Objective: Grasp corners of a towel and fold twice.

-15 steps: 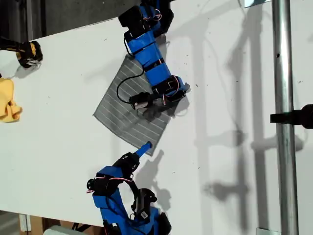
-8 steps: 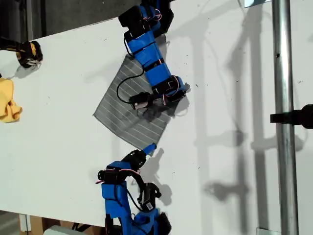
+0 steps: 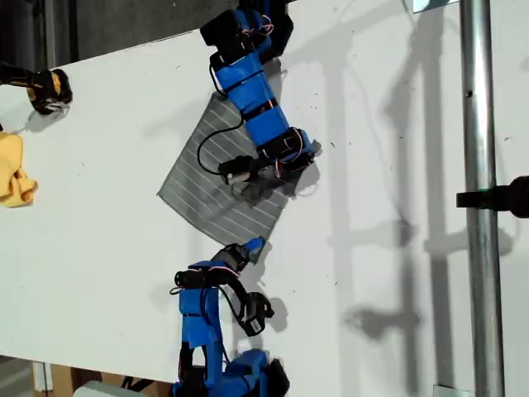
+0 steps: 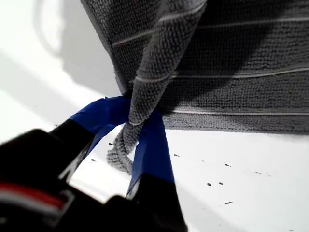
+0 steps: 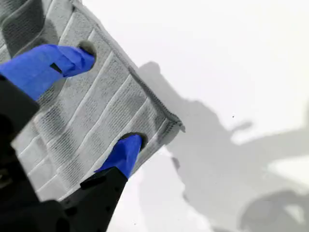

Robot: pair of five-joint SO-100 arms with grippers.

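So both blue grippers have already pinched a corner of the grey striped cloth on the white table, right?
Only one has. In the first wrist view, my first gripper is shut on a corner of the grey striped towel. In the second wrist view, my second gripper is open, its fingertips pressing on the towel near another corner.

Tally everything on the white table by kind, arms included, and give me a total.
Grey striped towel: 1
Yellow cloth, at the exterior view's left edge: 1
Blue robot arms: 2, one with my first gripper pinching a towel corner, one with my second gripper open over another corner
Black and yellow object, too small to identify: 1
Total: 5
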